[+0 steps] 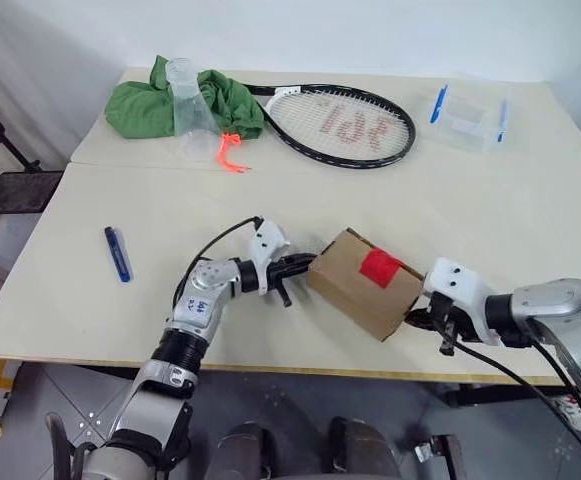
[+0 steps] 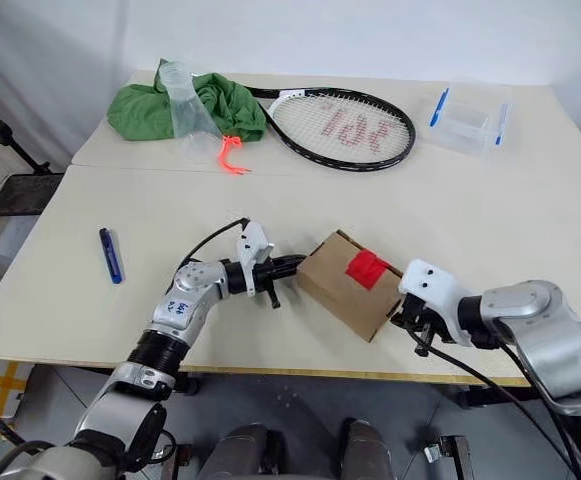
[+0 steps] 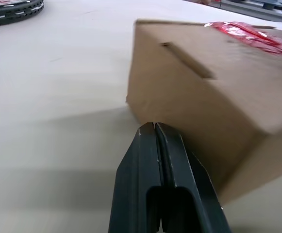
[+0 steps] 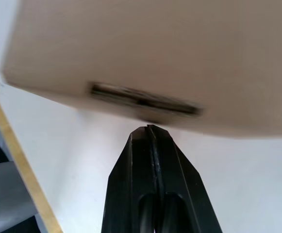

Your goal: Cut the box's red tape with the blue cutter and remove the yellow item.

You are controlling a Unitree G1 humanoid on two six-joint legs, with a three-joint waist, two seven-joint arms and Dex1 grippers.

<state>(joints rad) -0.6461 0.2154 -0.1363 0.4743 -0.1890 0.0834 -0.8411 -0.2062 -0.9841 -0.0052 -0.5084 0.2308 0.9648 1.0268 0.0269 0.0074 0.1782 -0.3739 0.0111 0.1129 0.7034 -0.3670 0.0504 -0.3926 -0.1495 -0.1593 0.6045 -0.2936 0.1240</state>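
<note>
Head views: the box [image 1: 363, 282] sits skewed near the table [image 1: 490, 215] front edge, the red tape [image 1: 379, 267] uncut on top, pinned between two closed grippers — left gripper [image 1: 300, 266] at its left end, right gripper [image 1: 416, 316] by its near right corner, probably nudging it square. The blue cutter [image 1: 117, 253] lies untouched, well apart to the left.

Left wrist view: fingers [image 3: 167, 165] pressed together, tips at the cardboard's lower edge.

Right wrist view: fingers [image 4: 150, 170] likewise shut, empty, just short of the box wall. Yellow item presumably sealed inside.
</note>
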